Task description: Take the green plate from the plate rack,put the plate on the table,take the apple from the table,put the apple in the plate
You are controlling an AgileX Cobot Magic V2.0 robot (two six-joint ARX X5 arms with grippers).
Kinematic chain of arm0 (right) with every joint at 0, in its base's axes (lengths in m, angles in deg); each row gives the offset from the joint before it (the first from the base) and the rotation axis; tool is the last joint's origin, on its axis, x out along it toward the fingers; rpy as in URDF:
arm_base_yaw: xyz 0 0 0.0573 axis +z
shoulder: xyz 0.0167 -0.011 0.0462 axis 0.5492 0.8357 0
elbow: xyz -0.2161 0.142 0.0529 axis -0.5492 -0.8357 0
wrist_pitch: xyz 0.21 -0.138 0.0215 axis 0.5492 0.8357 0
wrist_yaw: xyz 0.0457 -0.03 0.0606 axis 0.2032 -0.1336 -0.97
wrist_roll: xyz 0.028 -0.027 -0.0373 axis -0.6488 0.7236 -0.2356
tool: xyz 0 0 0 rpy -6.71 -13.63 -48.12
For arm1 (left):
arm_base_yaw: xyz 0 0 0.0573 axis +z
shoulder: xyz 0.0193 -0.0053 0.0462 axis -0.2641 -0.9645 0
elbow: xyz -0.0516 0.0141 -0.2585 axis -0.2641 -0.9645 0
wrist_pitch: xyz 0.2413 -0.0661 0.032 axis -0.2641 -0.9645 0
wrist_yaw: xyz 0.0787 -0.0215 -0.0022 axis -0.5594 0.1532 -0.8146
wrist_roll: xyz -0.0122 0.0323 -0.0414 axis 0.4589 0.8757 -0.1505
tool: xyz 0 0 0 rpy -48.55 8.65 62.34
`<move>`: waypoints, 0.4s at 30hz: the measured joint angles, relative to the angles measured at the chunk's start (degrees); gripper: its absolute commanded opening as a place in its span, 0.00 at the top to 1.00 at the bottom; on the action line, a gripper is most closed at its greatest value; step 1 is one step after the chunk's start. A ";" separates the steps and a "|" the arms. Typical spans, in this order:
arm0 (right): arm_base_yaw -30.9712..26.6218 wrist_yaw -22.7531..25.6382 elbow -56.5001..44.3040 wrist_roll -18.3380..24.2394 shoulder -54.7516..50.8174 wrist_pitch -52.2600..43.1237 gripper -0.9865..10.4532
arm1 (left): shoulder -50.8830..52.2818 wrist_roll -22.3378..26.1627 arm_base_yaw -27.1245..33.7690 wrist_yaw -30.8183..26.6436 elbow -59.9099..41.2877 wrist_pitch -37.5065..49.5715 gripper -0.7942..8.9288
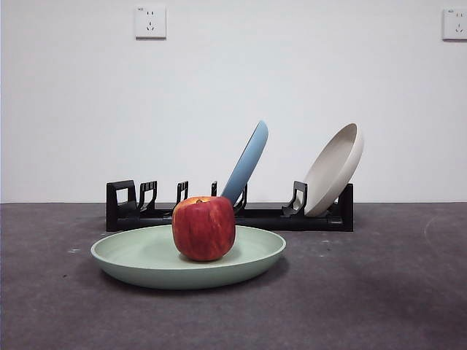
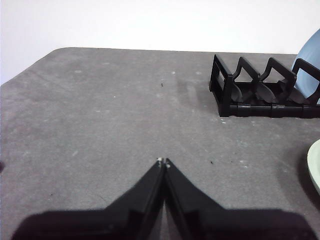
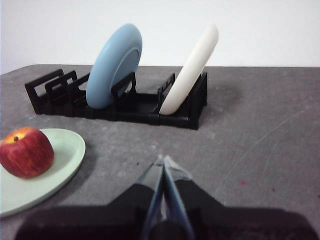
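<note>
The green plate point(image 1: 146, 257) lies flat on the table point(image 1: 379, 292) in front of the plate rack point(image 1: 292, 216). The red apple point(image 1: 203, 227) stands upright in the plate's middle. In the right wrist view the apple point(image 3: 26, 152) sits in the plate point(image 3: 62, 155), with the rack point(image 3: 135, 107) behind. My right gripper point(image 3: 163, 161) is shut and empty, away from the plate. My left gripper point(image 2: 163, 162) is shut and empty over bare table; the rack's end point(image 2: 235, 90) and the plate's edge point(image 2: 315, 165) show in its view. Neither arm shows in the front view.
A light blue plate point(image 1: 246, 162) and a cream-white plate point(image 1: 334, 169) lean in the rack's slots. They also show in the right wrist view, the blue plate point(image 3: 115, 65) and the cream plate point(image 3: 192, 67). Wall sockets point(image 1: 149, 22) sit on the white wall behind.
</note>
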State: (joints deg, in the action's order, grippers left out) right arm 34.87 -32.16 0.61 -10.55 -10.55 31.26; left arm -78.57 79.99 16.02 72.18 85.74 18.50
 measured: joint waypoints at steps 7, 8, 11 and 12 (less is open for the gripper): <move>0.00 0.17 -2.19 -0.63 -0.79 0.59 0.91 | 0.00 0.00 0.00 0.00 0.00 -0.02 0.92; 0.00 0.20 -2.19 -0.79 -0.79 0.59 0.91 | 0.00 0.00 0.00 0.00 0.00 -0.02 0.92; 0.00 0.20 -2.19 -2.34 -0.79 0.57 0.91 | 0.00 0.00 0.00 0.00 0.00 -0.02 0.92; 0.00 0.20 -2.19 -2.89 -0.79 0.57 0.91 | 0.00 0.00 0.00 0.00 0.00 -0.02 0.92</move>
State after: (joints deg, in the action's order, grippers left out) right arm 34.87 -31.97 -1.57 -13.43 -11.34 31.83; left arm -78.57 79.99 16.02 72.18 85.74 18.48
